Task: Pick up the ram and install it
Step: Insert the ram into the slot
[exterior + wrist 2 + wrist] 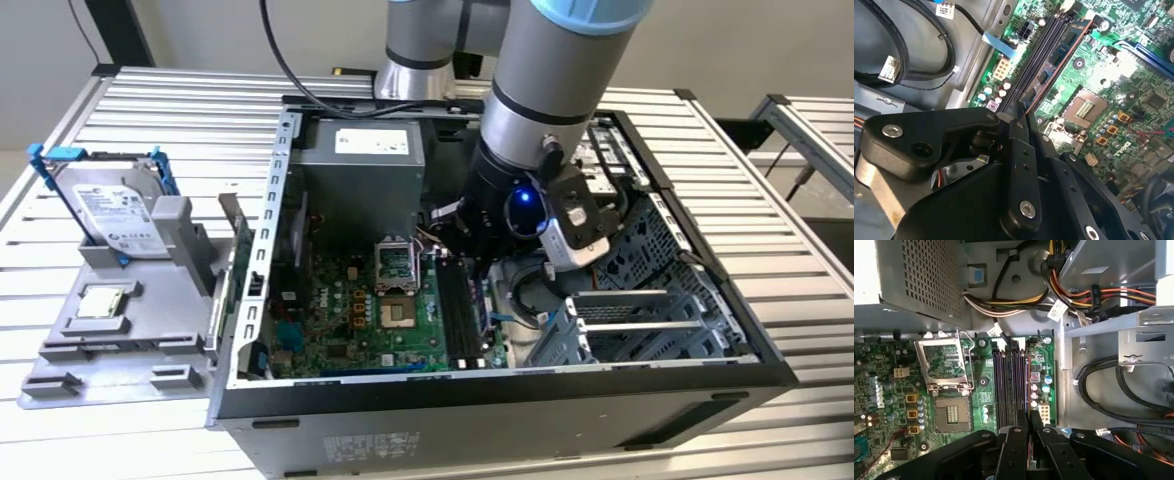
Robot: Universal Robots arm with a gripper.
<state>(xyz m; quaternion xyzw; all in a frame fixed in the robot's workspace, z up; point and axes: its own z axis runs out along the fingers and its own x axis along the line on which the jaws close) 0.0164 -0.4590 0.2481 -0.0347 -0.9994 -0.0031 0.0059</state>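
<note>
While the pincer (1023, 116) reaches down inside the open computer case (507, 400), it pinches the ram (1061, 62) near its middle. In the second wrist view the stick stands on edge along the memory slots (1011, 385), just beside the empty processor socket (952, 415).

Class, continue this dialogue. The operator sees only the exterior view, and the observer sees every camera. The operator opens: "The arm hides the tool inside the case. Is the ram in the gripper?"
Observer: Yes. In the second wrist view the gripper is shut on the ram, held edge-on.
Operator: How does it lie to the board?
Observer: It runs lengthwise along the memory slots; I cannot tell whether it is seated.
Operator: Are other sticks fitted?
Observer: In the first wrist view the slots ahead of the gripper look empty.
</note>
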